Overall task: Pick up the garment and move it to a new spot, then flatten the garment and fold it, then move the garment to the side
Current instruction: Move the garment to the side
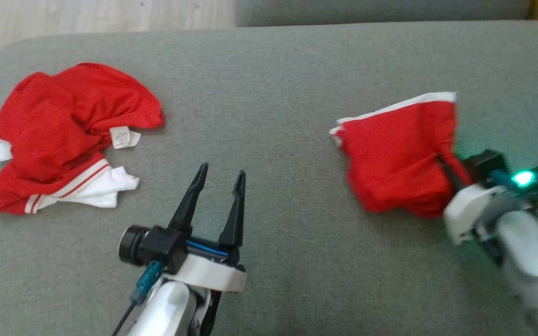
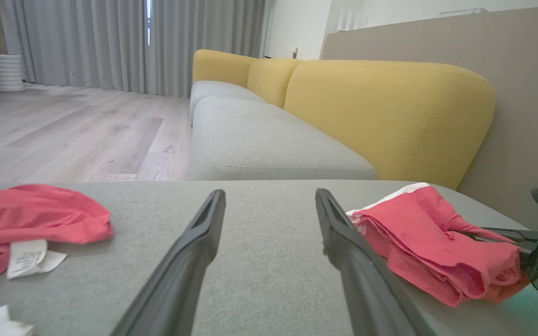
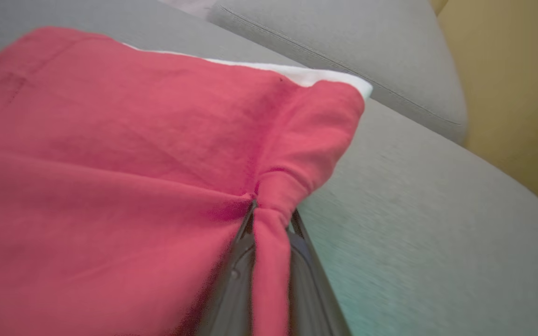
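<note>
1. Head view: a broad grey cushion [image 1: 269, 70] takes up most of what I see. The folded red garment [image 1: 395, 158] lies on its right part, with a white band along the far edge.
2. The right gripper [image 1: 447, 161] reaches in from the lower right. Its two dark fingers are pinched together on the garment's near right corner, and the cloth there is drawn into a taut point toward the wrist. A green light [image 1: 522, 178] glows on that wrist, and the arm looks blurred.
3. In the right wrist view the red cloth bunches into a tight pleat at the fingertips, and a strip of it runs down between the two fingers. The rest of the garment spreads up and to the left over the grey cushion.
4. The left gripper [image 1: 222, 170] sits low over the middle of the cushion, fingers spread wide with nothing between them. It is well apart from both pieces of clothing.
5. A crumpled red garment [image 1: 63, 121] lies in a heap on the left part of the cushion. It shows a white panel, red-and-white stripes, and a small white label [image 1: 122, 137] sticking out.
6. In the left wrist view the folded garment shows stacked layers, to the right of the spread fingers. Beyond the cushion stands a sofa [image 2: 390, 107] with grey seats and yellow backs, then a wooden floor [image 2: 77, 135] and grey curtains [image 2: 110, 42].
</note>
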You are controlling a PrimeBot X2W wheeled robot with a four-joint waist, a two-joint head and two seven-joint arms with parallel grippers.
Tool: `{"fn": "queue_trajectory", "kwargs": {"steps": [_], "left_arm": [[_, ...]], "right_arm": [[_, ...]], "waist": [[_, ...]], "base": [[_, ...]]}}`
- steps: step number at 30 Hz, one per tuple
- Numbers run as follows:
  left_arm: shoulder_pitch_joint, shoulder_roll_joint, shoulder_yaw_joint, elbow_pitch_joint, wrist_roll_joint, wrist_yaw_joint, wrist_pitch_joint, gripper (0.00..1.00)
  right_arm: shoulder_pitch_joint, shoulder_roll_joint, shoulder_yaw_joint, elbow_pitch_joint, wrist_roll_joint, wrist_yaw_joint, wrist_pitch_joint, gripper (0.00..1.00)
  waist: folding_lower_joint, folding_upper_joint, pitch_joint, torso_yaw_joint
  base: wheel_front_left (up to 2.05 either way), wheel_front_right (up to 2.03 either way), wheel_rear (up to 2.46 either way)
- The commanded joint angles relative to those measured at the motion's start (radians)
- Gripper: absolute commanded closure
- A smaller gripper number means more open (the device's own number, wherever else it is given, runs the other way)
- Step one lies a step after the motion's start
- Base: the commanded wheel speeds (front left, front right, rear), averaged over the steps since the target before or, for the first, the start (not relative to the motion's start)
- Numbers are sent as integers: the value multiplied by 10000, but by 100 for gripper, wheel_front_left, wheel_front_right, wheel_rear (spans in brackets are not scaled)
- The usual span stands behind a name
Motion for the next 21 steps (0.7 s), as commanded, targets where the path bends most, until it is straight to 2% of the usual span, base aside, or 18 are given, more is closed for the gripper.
{"fn": "queue_trajectory", "kwargs": {"steps": [1,2,3,8,12,16,21], "left_arm": [[-468,18,214,-380,-60,100,-93,0],[-542,18,185,-405,-67,113,-93,0],[-542,18,185,-405,-67,113,-93,0],[-923,18,149,-528,-70,104,-93,0],[-1174,18,145,-637,-149,93,-93,0],[-1279,18,203,-739,-174,86,-93,0],[-1312,18,318,-825,-143,66,-94,0]], "right_arm": [[-363,-613,347,-329,192,65,53,100],[-432,-960,479,-360,297,65,107,100],[-432,-960,479,-360,297,65,107,100],[-769,-2526,709,-186,715,65,432,100],[-948,-3488,450,124,687,65,435,100],[-1050,-4090,-50,468,530,65,450,100],[-1194,-4540,-620,854,175,65,449,100]], "waist": [[0,0,207,-149],[0,0,299,-181],[0,0,299,-181],[0,0,822,-197],[0,0,1167,-41],[0,0,1388,94],[0,0,1547,177]], "base": [[0,0,0],[0,0,0],[0,0,0],[0,0,0],[0,0,0],[0,0,0],[0,0,0]]}}
